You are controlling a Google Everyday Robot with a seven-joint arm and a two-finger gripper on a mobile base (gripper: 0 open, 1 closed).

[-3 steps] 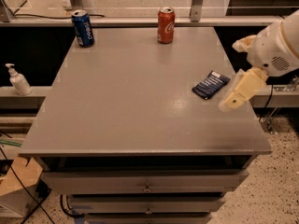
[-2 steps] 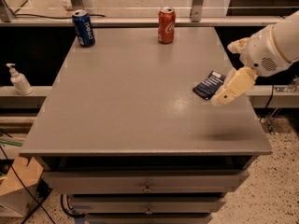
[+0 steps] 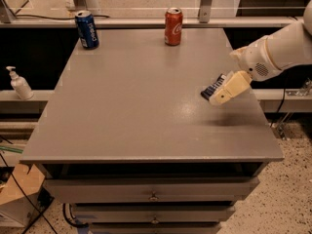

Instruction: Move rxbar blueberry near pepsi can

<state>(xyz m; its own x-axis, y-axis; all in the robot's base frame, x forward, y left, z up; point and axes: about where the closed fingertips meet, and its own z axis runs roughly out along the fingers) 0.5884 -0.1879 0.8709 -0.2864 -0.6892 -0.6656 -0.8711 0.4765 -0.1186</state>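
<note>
One bar (image 3: 213,87) lies near the counter's (image 3: 136,106) right edge, partly hidden by the hand (image 3: 229,87) over it. The hand's fingers are apart. Two cans stand along the far edge: one pepsi (image 3: 87,29) at the left corner and one red can (image 3: 173,26) past the middle.

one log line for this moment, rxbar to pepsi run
gripper: at rxbar blueberry, right side of table | pepsi can: upright, far-left corner | status: bar not yet near can

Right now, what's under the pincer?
The pincer, near the table's right edge, covers most of the rxbar blueberry. Only the bar's left end shows; the rest is hidden.
</note>
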